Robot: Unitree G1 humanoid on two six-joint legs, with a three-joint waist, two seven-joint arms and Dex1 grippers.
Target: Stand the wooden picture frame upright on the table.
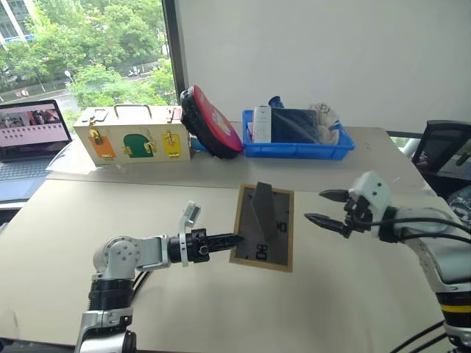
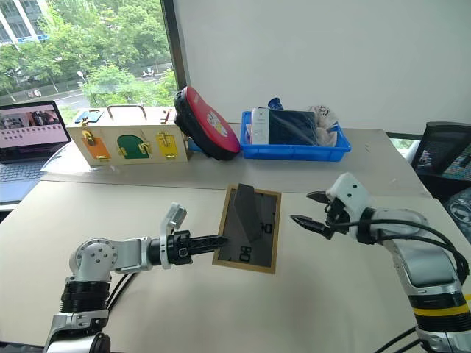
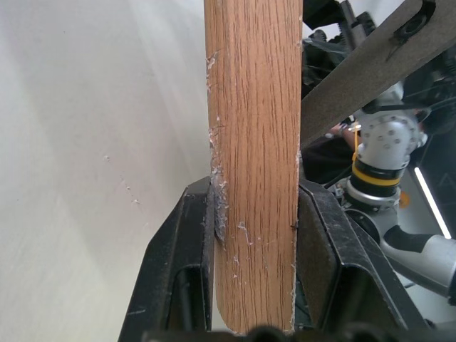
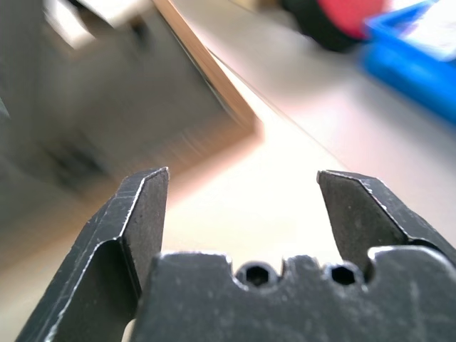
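Item: wooden picture frame [image 1: 263,227], light wood border, dark grey back facing the camera with black markings and the fold-out stand swung out. Position: centre of the table [image 1: 184,309], held tilted, with its lower edge at or just above the tabletop (contact cannot be told).

Item: left gripper [image 1: 229,239], reaching in from 9 o'clock of the frame, its black fingers clamped on the frame's left border. In the left wrist view the two fingers [image 3: 178,271] press against both faces of the oak-grained edge [image 3: 255,164].

Item: right gripper [image 1: 331,209], at 3 o'clock of the frame, near it but clear of contact, pincer spread wide with nothing between the tips. In the right wrist view the parted fingers [image 4: 132,221] point toward a blurred frame corner [image 4: 214,78].

Surroundings, all well apart from the frame:
- cream wooden box [image 1: 132,136] with coloured latches, at 11 o'clock, near the far table edge
- red and black round pad [image 1: 212,121], leaning against the box's right end, at 12 o'clock
- blue tray [image 1: 298,149] holding assorted items (contents not distinguishable), at 1 o'clock
- open laptop [image 1: 31,140], at 10 o'clock, at the far left edge.

Obstructions: none of these stands between either gripper and the frame.
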